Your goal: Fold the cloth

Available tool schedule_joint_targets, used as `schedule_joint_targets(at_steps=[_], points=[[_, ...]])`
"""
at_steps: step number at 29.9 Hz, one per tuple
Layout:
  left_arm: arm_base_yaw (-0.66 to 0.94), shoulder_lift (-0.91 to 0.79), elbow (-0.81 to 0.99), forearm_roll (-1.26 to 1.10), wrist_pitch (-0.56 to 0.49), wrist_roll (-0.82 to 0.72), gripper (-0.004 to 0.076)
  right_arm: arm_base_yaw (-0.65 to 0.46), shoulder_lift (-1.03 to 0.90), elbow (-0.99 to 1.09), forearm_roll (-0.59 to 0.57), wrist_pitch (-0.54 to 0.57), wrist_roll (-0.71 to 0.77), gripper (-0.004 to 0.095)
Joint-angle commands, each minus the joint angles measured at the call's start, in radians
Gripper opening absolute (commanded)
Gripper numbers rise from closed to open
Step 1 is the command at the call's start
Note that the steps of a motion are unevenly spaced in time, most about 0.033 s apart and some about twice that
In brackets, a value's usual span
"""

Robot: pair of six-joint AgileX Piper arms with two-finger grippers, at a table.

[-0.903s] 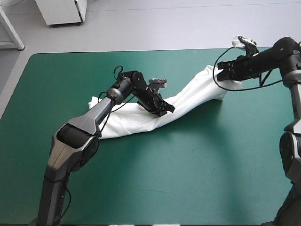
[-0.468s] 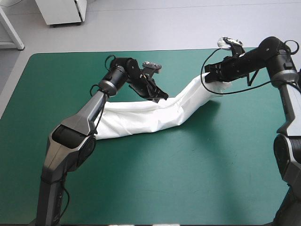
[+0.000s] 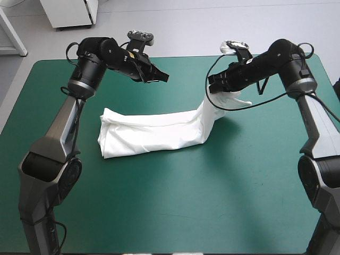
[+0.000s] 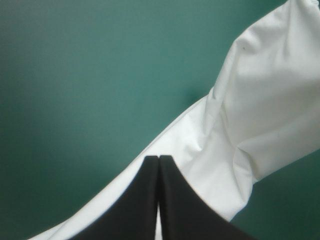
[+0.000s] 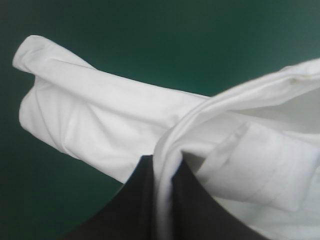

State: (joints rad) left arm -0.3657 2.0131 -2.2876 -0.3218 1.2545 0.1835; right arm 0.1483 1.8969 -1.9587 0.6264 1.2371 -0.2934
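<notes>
We grasp one end of the white T-shirt [image 3: 154, 133] in our right hand [image 3: 212, 89], the cloth pinched between its black fingers and lifted off the teal-green table [image 3: 186, 202]. From there the T-shirt drops and lies as a long, narrow folded band across the table's middle, running toward the left. Our left hand [image 3: 162, 77] is clenched on nothing, fingers meeting in a point, raised over the table's far side, clear of the cloth.

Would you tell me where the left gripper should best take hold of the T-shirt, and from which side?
Probably the T-shirt's flat-lying left end, from above on its far side: the right gripper holds the other end lifted, and the left gripper, shut and empty, hangs beyond it.
</notes>
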Motion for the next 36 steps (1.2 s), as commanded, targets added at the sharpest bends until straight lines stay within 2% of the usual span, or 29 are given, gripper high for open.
schedule_joint_targets(at_steps=[1,12,23,29,36], points=[[0.002,-0.116,-0.029,0.031,0.034,-0.031,-0.0009,0.055,-0.063,-0.073,0.057,-0.045,0.007,-0.0015],[0.01,-0.323,0.168,0.157,0.035,-0.057,-0.0009,0.271,0.057,-0.171,0.059,-0.078,0.041,-0.0015],[0.01,-0.555,0.427,0.303,0.035,-0.122,-0.0009,0.464,0.294,-0.417,0.12,-0.076,0.066,-0.0015],[0.01,-0.626,0.531,0.322,0.035,-0.142,-0.0009,0.531,0.395,-0.519,0.139,-0.086,0.079,-0.0015],[0.01,-0.634,0.55,0.322,0.035,-0.149,-0.0009,0.561,0.482,-0.542,0.138,-0.115,0.081,-0.0015]])
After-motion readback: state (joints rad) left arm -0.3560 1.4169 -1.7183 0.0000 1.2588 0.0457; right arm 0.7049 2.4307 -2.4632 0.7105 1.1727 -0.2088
